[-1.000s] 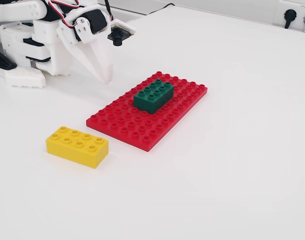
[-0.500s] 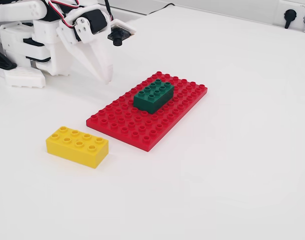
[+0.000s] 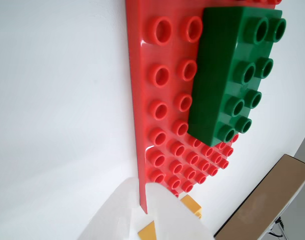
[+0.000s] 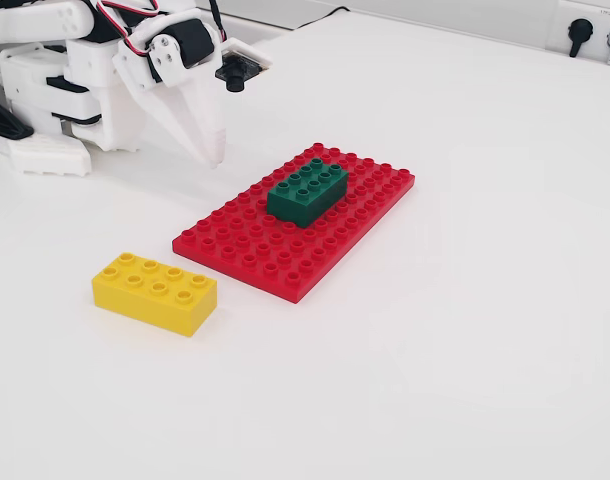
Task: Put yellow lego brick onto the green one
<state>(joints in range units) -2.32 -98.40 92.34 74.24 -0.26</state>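
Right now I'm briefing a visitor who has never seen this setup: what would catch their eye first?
Probably the red baseplate in the middle of the white table, with the green brick sitting on its far half. Next, the yellow brick lying alone on the table, nearer the fixed camera and left of the plate. The white tool hangs at upper left, holding nothing.

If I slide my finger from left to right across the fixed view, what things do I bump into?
The robot's tool → the yellow lego brick → the green brick sitting on the red baseplate → the wall socket.
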